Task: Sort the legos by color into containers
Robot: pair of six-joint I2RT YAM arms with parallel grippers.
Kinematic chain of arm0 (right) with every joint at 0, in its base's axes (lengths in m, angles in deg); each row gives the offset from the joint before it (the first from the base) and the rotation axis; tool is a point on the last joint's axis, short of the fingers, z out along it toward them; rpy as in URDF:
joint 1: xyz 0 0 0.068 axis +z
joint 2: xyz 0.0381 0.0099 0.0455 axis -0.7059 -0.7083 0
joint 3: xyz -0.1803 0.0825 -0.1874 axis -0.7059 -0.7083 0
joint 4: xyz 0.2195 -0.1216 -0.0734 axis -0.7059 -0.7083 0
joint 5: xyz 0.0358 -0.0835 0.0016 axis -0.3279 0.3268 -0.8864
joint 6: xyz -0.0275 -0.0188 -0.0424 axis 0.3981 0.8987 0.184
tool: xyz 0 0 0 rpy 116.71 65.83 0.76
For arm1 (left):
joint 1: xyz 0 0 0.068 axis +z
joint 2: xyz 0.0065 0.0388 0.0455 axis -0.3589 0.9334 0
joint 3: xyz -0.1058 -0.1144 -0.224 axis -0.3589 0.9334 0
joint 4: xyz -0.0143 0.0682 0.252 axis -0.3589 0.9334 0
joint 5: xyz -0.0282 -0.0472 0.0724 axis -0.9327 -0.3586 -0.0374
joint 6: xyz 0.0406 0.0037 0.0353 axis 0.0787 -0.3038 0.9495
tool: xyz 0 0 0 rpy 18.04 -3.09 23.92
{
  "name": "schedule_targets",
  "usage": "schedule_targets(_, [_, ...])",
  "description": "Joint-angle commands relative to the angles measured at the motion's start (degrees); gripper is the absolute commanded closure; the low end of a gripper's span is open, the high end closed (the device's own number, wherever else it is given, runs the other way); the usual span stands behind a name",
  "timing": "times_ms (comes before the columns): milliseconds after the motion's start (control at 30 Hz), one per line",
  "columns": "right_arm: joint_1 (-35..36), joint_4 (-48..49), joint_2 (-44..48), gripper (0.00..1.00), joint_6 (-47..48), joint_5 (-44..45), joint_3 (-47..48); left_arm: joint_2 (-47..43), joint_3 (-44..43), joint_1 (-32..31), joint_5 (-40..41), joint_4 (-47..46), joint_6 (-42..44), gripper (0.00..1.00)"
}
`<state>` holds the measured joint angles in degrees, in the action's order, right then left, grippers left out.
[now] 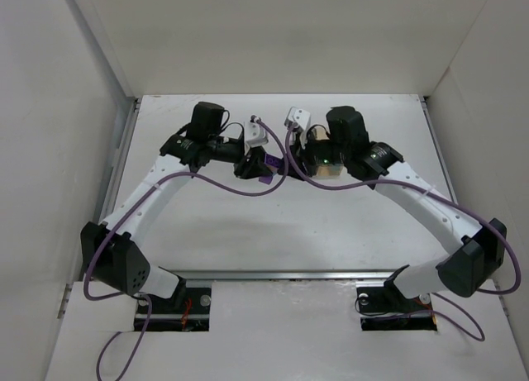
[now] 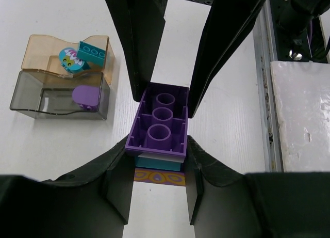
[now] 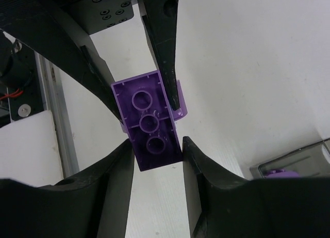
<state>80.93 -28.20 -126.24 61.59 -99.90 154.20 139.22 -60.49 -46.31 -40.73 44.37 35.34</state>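
Showing its three-tubed hollow underside, the purple lego (image 2: 161, 116) sits pinched by left tool (image 2: 158, 147) and right tool (image 3: 157, 145).

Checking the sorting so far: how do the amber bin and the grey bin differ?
Colour: amber-orange translucent plastic bin versus smoky dark grey translucent plastic bin. Contents: the amber bin holds teal pieces, the grey bin a rounded purple piece. Both are rectangular, equal-sized and joined.
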Motion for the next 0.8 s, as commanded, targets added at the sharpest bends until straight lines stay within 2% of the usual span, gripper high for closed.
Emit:
schedule_targets(0, [-0.5,10.1,3.4,1.0,-6.6,0.7,-2.0,-1.4,0.6,-0.5,3.0,-2.9,-2.8,1.0])
schedule_targets(133, [-6.5,12.4,5.9,1.0,-10.0,3.3,-4.7,-1.4,3.6,0.8,6.4,-1.8,-2.3,1.0])
schedule_targets(267, [-7.6,12.4,5.9,1.0,-11.3,7.6,-4.7,-1.4,4.9,1.4,8.4,-1.1,-2.8,1.0])
schedule_targets(567, [-8.2,13.0,5.9,1.0,-13.0,7.7,-2.4,0.2,6.0,1.9,10.8,0.6,-2.8,1.0])
schedule_targets(700, [-8.2,13.0,4.6,1.0,-13.6,10.9,-2.9,0.2,6.0,1.9,11.5,0.6,-2.8,1.0])
schedule_targets(767, [-8.7,13.0,1.8,1.0,-15.9,16.2,-2.9,0.2,6.0,1.9,12.0,0.1,-3.3,1.0])
